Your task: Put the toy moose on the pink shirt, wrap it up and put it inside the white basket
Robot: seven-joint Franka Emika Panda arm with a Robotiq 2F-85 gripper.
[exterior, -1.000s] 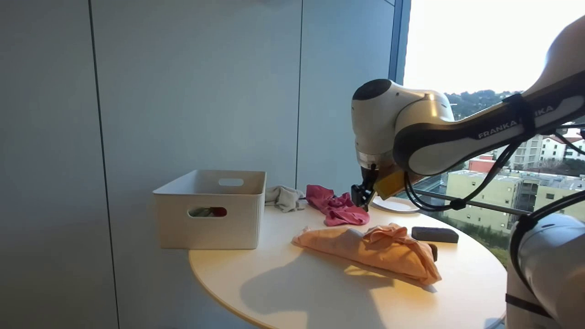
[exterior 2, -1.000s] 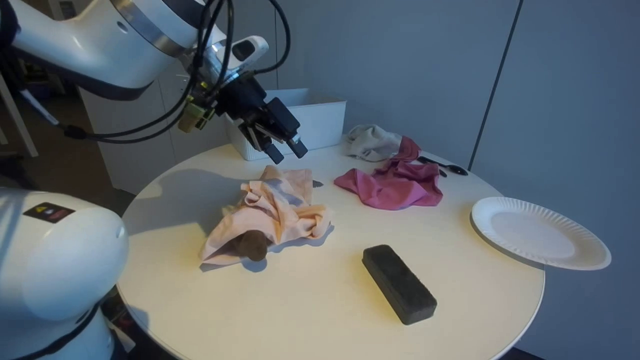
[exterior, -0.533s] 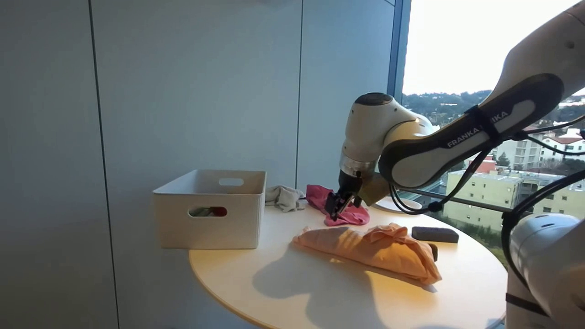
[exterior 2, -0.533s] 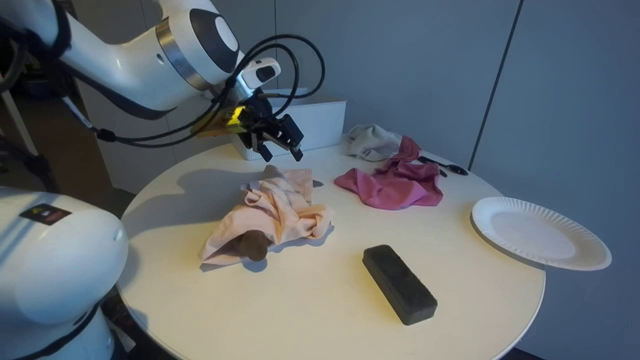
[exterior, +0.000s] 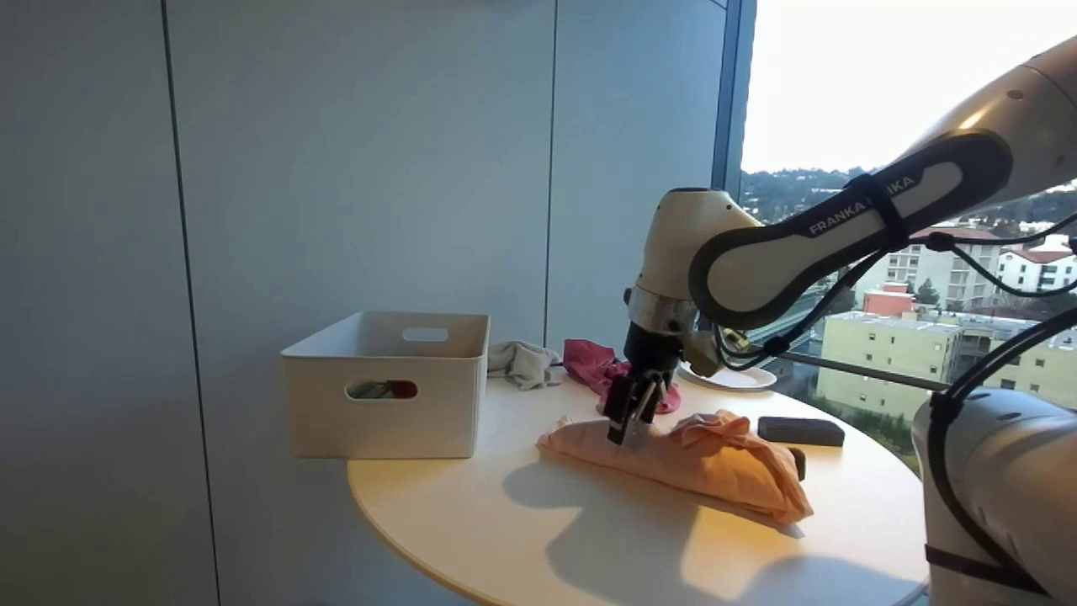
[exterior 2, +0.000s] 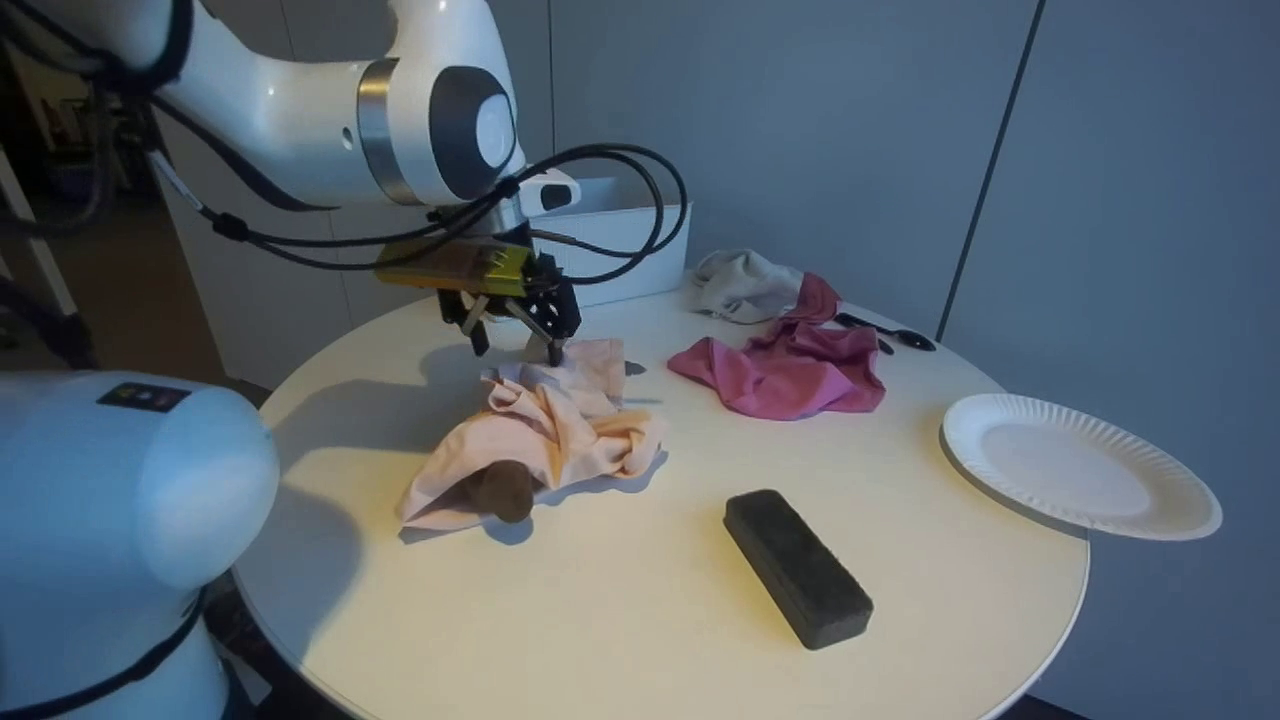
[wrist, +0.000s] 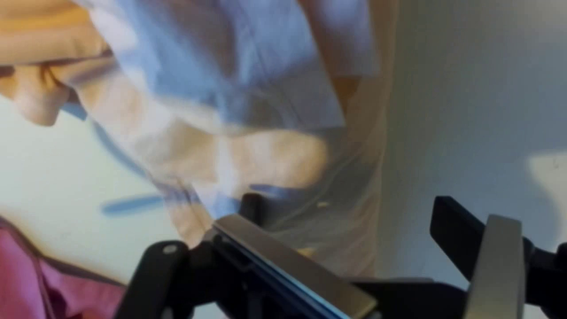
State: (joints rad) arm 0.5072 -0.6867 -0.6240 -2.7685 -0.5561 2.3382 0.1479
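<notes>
Here's the black two-fingered gripper (exterior 2: 517,353), fingers spread wide, nothing pinched between them, over the part of the peach-coloured cloth bundle (exterior: 665,459) nearer the white rectangular plastic basket (exterior: 429,429). That bundle lies on the pale round table (exterior 2: 640,600), near the basket but outside it. At the end farthest from the basket, out pokes the rounded brown tip of what I take to be the toy moose (exterior 2: 506,490); which part, no telling! Soft, limp wrapping here, probably light, hardly fragile, decent friction, but loose folds that could unroll. Pinch only the thin basket-side end and the moose might slide out; a bite across the thicker middle, toy and cloth together, looks the safer call. Most of the moose is hidden, the wrist view is blurred, and whether the fingertips touch cloth, I can't tell. The basket's floor is out of sight, just green and red bits (exterior: 370,390) through the handle slot.
</notes>
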